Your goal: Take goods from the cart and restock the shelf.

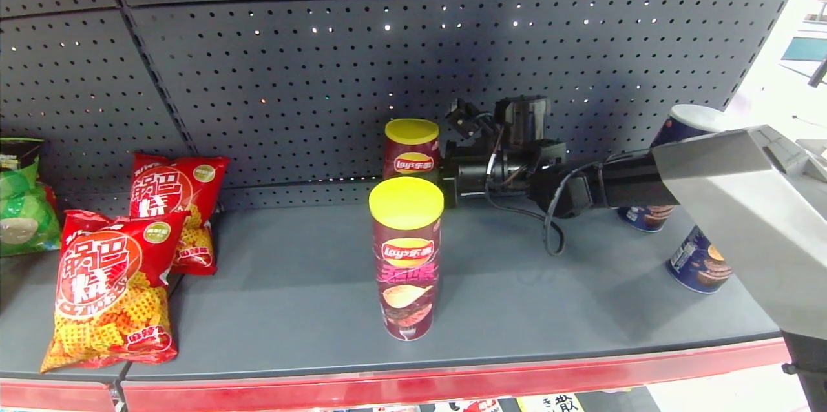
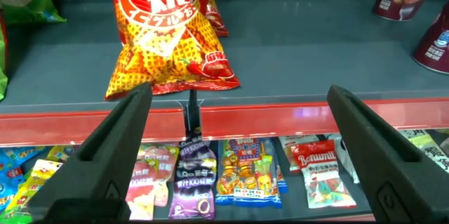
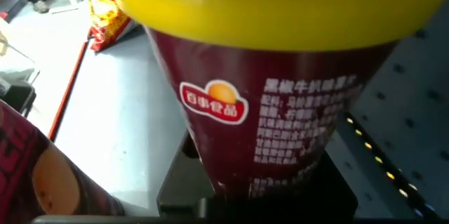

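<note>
**A:** That maroon cardboard chip tube with a yellow plastic lid (image 1: pixel 411 150), where's it at?

**B:** Upright at the back of the grey metal shelf (image 1: pixel 291 289), near the pegboard (image 1: pixel 323 76), right behind a second matching tube (image 1: pixel 406 263). The right gripper (image 1: pixel 446 181) sits level, in from the right, pinched onto its lower body.

**A:** And the left gripper (image 2: pixel 238 92)?

**B:** Spread wide, holding nothing, low in front of the shelf's red front edge (image 2: pixel 266 115).

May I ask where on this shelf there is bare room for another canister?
Bare shelf lies between the red snack bags and the front yellow-lidded maroon canister, and between it and the blue cans. Crowded at the back, around the rear matching canister and right end effector.
</note>
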Controlling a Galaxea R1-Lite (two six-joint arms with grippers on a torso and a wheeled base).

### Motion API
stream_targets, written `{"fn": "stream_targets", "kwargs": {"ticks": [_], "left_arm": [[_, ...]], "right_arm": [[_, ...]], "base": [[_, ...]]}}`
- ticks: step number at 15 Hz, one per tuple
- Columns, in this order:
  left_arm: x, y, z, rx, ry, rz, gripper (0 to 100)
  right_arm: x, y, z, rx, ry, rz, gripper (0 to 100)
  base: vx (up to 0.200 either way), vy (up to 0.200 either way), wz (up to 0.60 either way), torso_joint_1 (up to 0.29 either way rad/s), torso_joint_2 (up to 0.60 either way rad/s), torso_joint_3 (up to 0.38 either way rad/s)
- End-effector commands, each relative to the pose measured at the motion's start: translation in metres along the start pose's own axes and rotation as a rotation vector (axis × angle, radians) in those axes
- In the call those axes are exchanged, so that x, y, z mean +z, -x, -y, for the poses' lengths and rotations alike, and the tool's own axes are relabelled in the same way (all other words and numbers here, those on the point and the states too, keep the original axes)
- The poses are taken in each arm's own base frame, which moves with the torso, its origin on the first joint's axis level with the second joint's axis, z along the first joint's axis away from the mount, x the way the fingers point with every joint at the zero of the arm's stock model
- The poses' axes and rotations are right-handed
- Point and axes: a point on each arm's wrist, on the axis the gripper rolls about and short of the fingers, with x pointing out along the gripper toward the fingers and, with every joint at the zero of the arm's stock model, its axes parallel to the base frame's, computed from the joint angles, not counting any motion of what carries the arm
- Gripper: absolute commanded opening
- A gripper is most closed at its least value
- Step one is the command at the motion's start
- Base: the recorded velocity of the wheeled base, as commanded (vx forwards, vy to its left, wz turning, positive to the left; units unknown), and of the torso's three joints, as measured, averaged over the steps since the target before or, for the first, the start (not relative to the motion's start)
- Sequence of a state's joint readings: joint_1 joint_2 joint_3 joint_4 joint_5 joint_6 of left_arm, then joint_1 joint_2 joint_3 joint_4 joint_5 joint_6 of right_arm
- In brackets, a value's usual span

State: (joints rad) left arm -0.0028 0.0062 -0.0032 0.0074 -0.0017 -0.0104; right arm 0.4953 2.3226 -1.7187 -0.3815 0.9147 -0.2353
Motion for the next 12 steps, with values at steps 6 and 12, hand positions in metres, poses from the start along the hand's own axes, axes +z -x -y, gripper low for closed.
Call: {"fn": "stream_targets", "kwargs": {"ticks": [6,12], "left_arm": [[0.0,-0.0001,0.0,0.0,0.0,-0.002,100],[0.0,-0.0001,0.0,0.0,0.0,-0.002,100]], "right_arm": [[0.001,-0.0088,-0.0069,0.022,0.005,0.002,0],[-0.0051,-0.0096,-0.0096,0.026,0.0,0.001,0]], "base": [[0.0,0.0,0.0,0.0,0.0,0.0],[0.0,0.0,0.0,0.0,0.0,0.0]]}}
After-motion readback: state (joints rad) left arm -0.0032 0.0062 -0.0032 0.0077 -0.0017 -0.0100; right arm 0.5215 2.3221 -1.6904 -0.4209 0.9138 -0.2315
